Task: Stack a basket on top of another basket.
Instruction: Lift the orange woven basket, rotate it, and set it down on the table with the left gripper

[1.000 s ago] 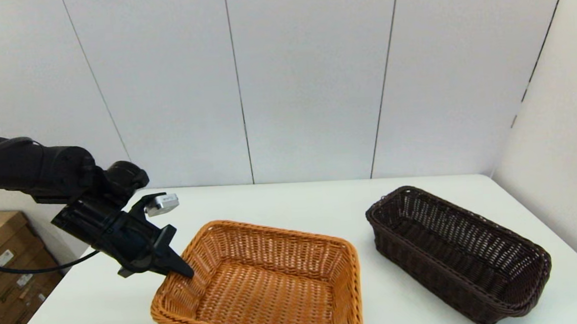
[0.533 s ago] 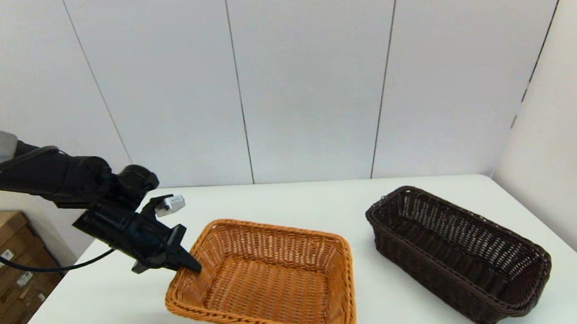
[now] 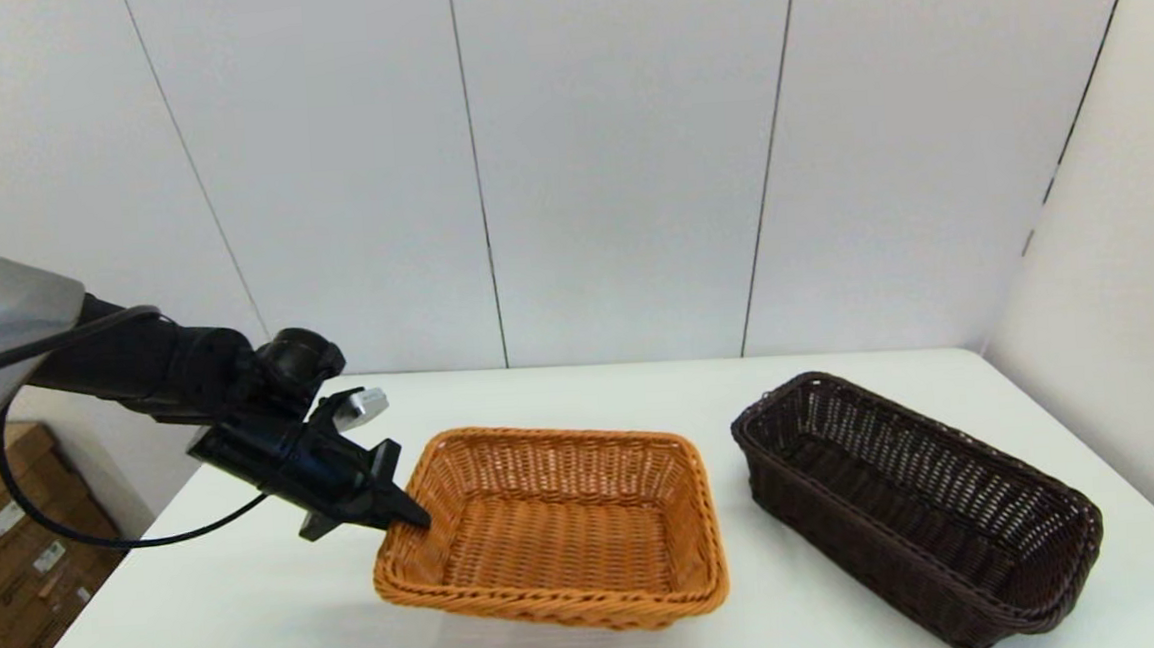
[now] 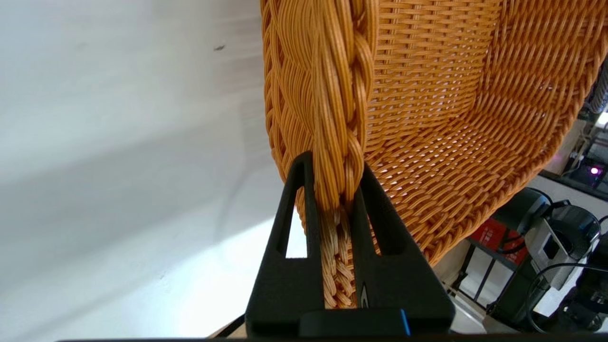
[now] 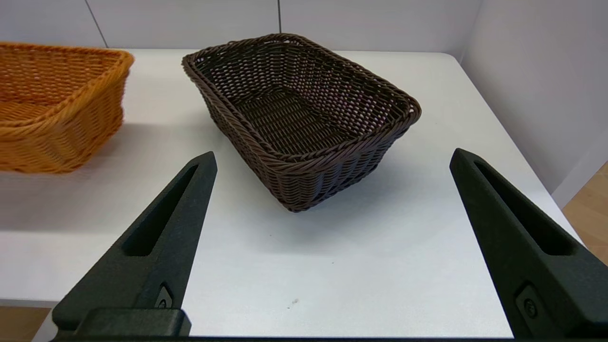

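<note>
At the left of the head view, the left arm is reaching in from the upper left edge and slanting down toward the middle, and the left gripper [image 3: 411, 519] is pinching the braided rim of the orange-tan basket [image 3: 559, 525] at that basket's left end. In the left wrist view the two black fingers [image 4: 375, 228] are pressing together on the thick braid of the rim [image 4: 337, 118], one on the outer face and one on the inner face, with the left gripper [image 4: 332, 190] closed around the wicker between them. The orange-tan basket is sitting in the lower middle of the head view, hanging tilted with a soft shadow showing on the white table [image 3: 255, 624] beneath it, so it is appearing lifted clear of the surface. Further right, the dark brown basket [image 3: 914, 504] is resting flat on the table in the lower right of the frame, well apart from the orange-tan one and untouched by either gripper. In the right wrist view the right gripper [image 5: 332, 159] is hovering low at the near table edge with its fingers [image 5: 161, 237] spread wide, the dark brown basket [image 5: 299, 118] lying ahead between them and the orange-tan basket [image 5: 57, 109] showing at the left edge.
</note>
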Controlling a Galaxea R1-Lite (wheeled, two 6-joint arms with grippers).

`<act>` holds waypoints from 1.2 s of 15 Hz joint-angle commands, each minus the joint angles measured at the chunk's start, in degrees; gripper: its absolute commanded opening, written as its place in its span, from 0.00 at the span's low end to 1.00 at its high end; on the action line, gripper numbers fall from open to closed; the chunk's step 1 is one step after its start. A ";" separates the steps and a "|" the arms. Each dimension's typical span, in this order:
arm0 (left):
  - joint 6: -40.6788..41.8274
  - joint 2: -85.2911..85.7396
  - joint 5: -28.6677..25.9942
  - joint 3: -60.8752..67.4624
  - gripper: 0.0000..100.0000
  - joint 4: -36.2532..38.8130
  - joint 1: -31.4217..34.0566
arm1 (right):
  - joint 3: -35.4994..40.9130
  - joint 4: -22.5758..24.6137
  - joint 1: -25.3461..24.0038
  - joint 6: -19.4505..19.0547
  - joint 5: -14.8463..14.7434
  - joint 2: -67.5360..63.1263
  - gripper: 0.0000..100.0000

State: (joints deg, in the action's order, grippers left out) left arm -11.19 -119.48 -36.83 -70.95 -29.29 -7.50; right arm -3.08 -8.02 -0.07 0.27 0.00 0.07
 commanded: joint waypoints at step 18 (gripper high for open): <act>-2.52 -1.72 -0.35 1.16 0.00 3.19 -1.47 | 0.01 -0.06 -0.01 0.00 0.00 -0.07 1.00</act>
State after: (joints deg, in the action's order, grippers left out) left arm -13.60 -120.98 -37.04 -69.88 -26.01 -8.95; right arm -3.08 -8.05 -0.07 0.24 0.00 0.07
